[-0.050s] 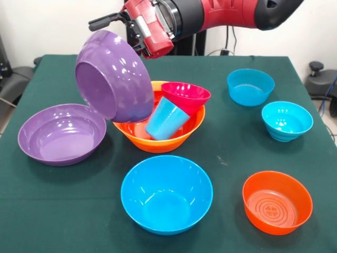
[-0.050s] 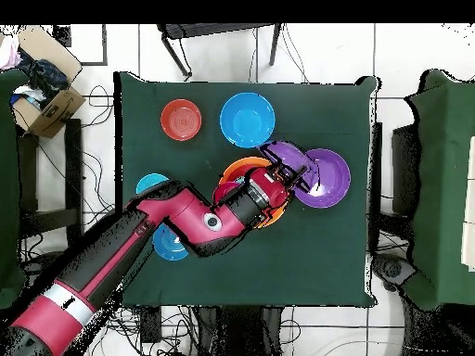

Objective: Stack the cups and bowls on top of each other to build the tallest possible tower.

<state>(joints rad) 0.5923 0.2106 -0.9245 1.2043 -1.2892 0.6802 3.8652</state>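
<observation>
The orange bowl (image 1: pixel 158 138) sits near the middle of the green bench (image 1: pixel 68 211) and holds two things: a light blue cup (image 1: pixel 166 119) and a magenta bowl (image 1: pixel 185 96). The cup lies tilted inside, its long axis slanting, narrow base down toward the bowl's floor and its mouth up and to the right in the front view. The magenta bowl rests on top of the cup, tipped, its rim facing up and slightly toward the camera.

A purple bowl (image 1: pixel 113 76) is held in the air over the orange bowl's left rim, turned nearly on edge, its rounded bottom facing left and down and its hollow facing right. The pincer (image 1: pixel 138 38) is at this bowl's upper rim and appears to grip it; how wide the jaws stand cannot be told.

The other bowls stand upright and empty on the bench: a wide purple one (image 1: pixel 62 134) at the left, just under the tilted bowl; a large blue one (image 1: pixel 167 194) in front; a red-orange one (image 1: pixel 277 202) at front right; a cyan one (image 1: pixel 287 120) at right; and a blue one (image 1: pixel 250 86) behind it.
</observation>
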